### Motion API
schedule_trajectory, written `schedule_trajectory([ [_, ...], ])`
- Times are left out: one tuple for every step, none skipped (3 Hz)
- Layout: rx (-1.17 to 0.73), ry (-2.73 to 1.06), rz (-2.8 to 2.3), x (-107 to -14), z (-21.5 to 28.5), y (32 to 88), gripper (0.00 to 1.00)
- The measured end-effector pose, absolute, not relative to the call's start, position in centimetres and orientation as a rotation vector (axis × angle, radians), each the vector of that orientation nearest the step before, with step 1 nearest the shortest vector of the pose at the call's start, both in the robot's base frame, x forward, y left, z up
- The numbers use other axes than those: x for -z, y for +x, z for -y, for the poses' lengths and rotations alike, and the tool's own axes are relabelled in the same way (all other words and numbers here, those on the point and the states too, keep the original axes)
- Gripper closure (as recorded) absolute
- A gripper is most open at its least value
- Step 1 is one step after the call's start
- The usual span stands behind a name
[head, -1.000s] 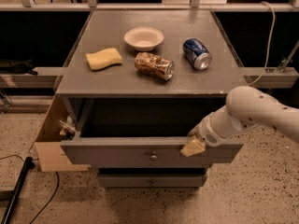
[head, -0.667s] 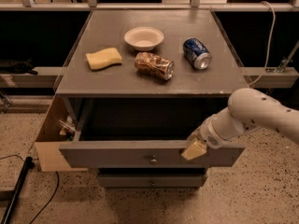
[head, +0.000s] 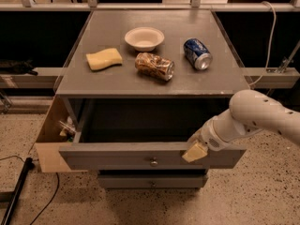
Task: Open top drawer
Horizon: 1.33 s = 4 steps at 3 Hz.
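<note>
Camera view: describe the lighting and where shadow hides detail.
Camera view: even light on the cabinet top, a pale sheen on the end of the blue can; the inside of the top drawer lies in deep shadow, contents hidden; the claw, at the drawer front's upper edge right of the knob, is well lit; spaces beside the cabinet are black.
</note>
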<state>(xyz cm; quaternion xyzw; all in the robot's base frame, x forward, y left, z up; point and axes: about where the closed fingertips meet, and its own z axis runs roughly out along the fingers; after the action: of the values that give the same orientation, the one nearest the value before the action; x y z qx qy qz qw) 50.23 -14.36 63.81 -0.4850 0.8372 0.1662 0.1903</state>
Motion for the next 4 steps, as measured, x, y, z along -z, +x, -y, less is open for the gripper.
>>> schedule_trajectory([
  [-0.467,-1.363,-2.353,-63.81,14.36,50.23,0.65],
  [-0.467,-1.363,-2.353,-63.81,14.35,50.23,0.35],
  [-0.467,-1.363,-2.353,-63.81,14.35,50.23,0.11],
  [-0.467,-1.363,-2.353,-63.81,14.35,50.23,0.0],
])
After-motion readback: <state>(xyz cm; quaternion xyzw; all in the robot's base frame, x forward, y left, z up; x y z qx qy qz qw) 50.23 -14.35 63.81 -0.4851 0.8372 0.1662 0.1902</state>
